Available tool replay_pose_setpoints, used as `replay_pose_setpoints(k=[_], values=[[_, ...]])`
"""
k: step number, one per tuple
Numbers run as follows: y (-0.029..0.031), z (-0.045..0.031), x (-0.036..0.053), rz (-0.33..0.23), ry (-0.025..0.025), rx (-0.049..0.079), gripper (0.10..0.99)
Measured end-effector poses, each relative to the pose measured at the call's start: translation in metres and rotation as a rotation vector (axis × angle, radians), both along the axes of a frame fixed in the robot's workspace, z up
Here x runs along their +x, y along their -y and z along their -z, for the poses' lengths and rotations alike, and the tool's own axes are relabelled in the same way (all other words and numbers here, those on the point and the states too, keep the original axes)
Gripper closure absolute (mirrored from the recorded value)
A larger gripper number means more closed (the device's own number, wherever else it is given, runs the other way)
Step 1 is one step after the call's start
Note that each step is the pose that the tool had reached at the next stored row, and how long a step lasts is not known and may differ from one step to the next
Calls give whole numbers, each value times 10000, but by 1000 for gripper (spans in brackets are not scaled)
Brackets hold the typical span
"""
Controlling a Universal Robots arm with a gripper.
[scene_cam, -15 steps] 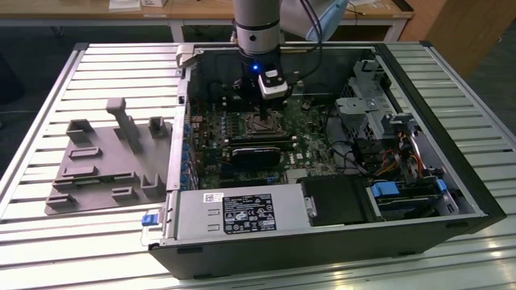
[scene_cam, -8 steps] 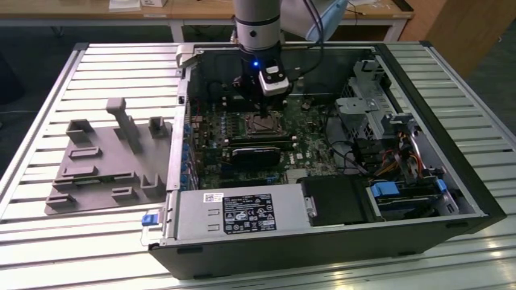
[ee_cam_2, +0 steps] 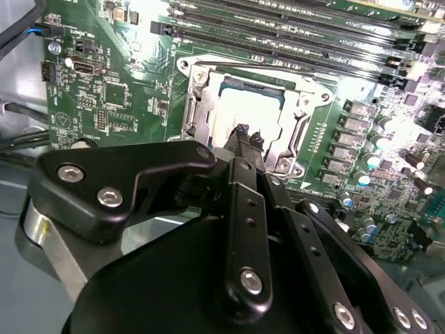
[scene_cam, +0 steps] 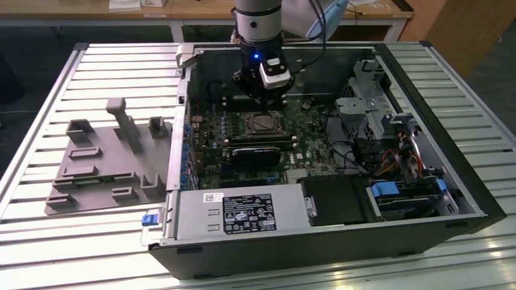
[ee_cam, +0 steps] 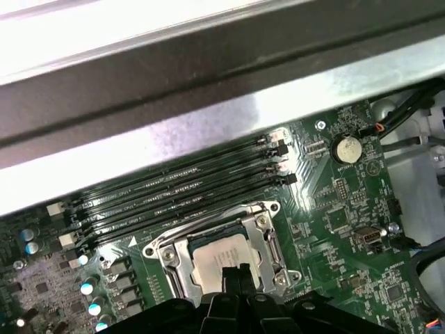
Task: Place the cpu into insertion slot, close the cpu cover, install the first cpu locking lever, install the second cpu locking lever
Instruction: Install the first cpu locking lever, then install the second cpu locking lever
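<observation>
The cpu point(ee_cam_2: 240, 115) point(ee_cam: 219, 259) lies flat in the insertion slot point(scene_cam: 262, 124) on the green motherboard, its pale metal top showing. The silvery cpu cover point(ee_cam_2: 198, 111) point(ee_cam: 268, 243) lies down around it, framing the chip through its window. I cannot tell whether the thin levers along the socket's sides are latched. My gripper point(ee_cam_2: 249, 136) point(ee_cam: 233, 273) point(scene_cam: 269, 107) hangs just above the chip. Its black fingertips are shut together with nothing between them.
The open computer case point(scene_cam: 451, 181) lies on a slatted table. Long memory slots point(ee_cam: 181, 191) run beside the socket, with the case wall point(ee_cam: 208, 69) behind. A black card point(scene_cam: 258, 154), the power supply point(scene_cam: 234, 211) and a drive cage point(scene_cam: 363, 109) crowd the board. A grey fixture point(scene_cam: 105, 163) lies outside.
</observation>
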State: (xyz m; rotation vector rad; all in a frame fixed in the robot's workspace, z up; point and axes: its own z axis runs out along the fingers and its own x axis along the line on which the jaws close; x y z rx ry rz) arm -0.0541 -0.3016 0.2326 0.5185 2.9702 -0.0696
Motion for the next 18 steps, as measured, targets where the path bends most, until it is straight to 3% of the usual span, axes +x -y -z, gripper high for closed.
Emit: replay_pose_setpoints(k=[9,18], values=[[61,-14,3,1,-1,-1,984],[67,-13,3,1,0,-1,984]])
